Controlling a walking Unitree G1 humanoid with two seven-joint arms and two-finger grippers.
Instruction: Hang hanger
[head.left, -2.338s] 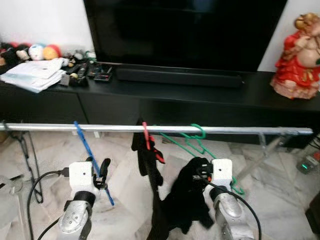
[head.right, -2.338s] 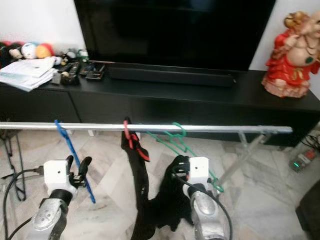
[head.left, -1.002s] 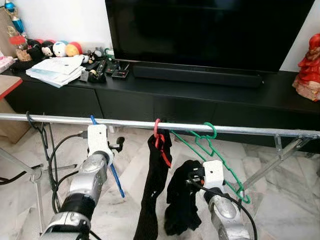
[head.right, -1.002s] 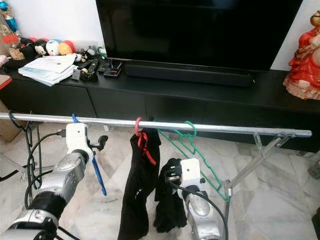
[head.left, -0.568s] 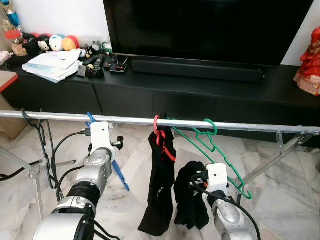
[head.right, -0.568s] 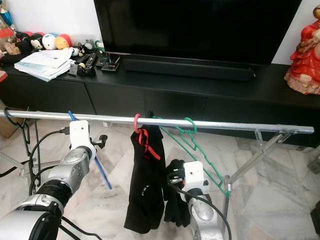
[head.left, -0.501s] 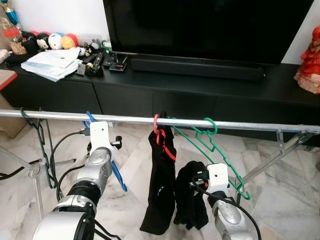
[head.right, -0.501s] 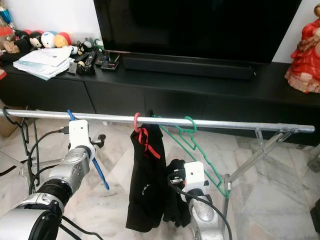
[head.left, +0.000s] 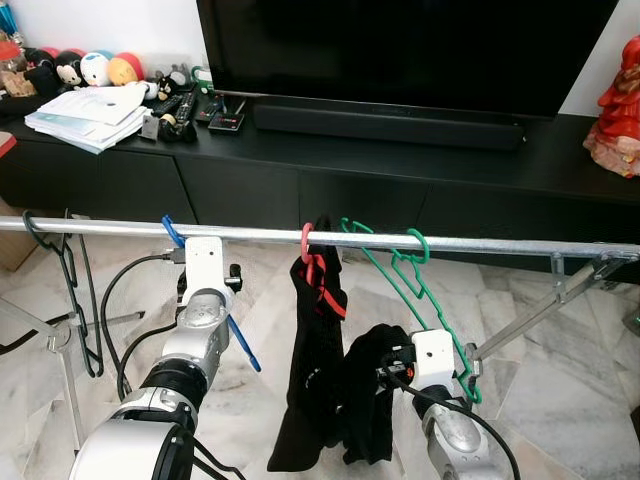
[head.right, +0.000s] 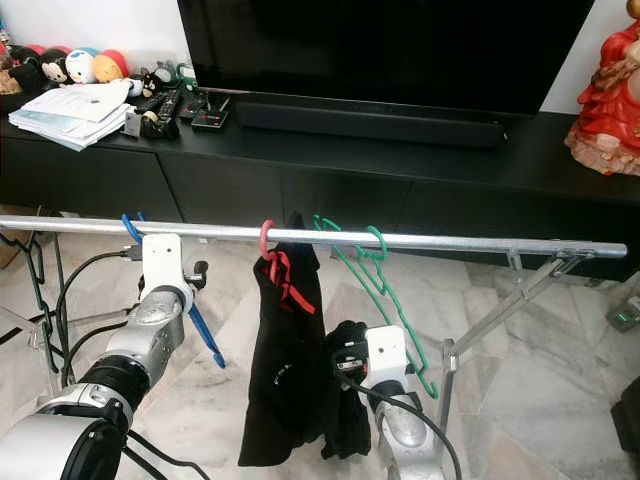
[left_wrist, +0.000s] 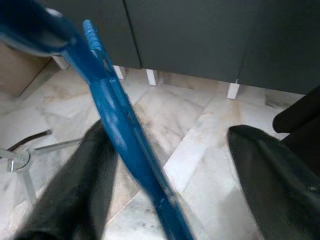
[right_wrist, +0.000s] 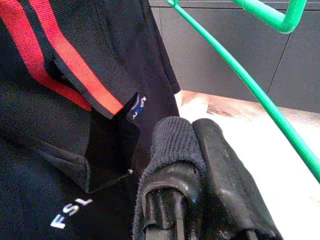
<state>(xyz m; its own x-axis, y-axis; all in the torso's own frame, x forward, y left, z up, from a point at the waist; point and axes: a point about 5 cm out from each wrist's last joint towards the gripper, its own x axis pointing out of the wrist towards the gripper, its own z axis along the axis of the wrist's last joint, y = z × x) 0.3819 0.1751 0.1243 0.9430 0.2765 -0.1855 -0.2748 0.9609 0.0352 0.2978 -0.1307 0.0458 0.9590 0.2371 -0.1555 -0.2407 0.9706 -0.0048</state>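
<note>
Across mid-frame runs the metal rail (head.left: 500, 243), from which hang a black garment (head.left: 315, 370), a green hanger (head.left: 425, 300) and, left of centre, the blue hanger (head.left: 232, 330), apparently untouched between the left gripper's (left_wrist: 170, 165) parted fingers, while the right gripper (right_wrist: 200, 200) pinches dark cloth (right_wrist: 172, 142).

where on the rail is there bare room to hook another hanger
The rail is bare from the green hanger to its right-end brace, and from the dark hanger at far left to the blue hanger. The blue-to-green middle is crowded: red hanger, black garment, both grippers below.
</note>
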